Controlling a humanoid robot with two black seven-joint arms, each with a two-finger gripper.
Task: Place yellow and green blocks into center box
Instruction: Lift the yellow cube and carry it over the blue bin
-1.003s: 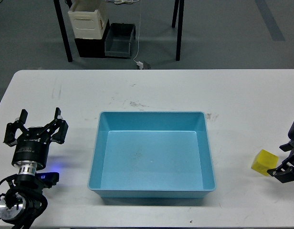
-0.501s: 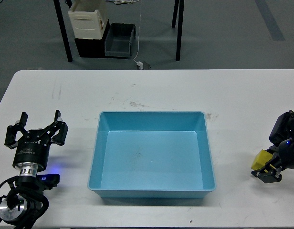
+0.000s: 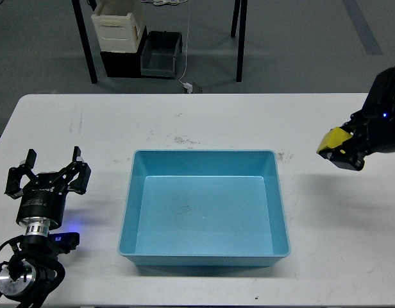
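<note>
A light blue box (image 3: 204,253) sits in the middle of the white table, with nothing in it. My right gripper (image 3: 339,149) is shut on a yellow block (image 3: 332,139) and holds it in the air above the table's right side, to the right of the box. My left gripper (image 3: 49,173) is open and empty over the table's left side, left of the box. No green block shows in the head view.
Beyond the table's far edge, on the floor, stand a cream container (image 3: 118,25) on a black box, a dark bin (image 3: 161,54), black table legs (image 3: 85,45) and a white cable (image 3: 186,58).
My right gripper closed on the yellow block, lifted it off the table and carried it up and slightly left. The left arm stayed put.
</note>
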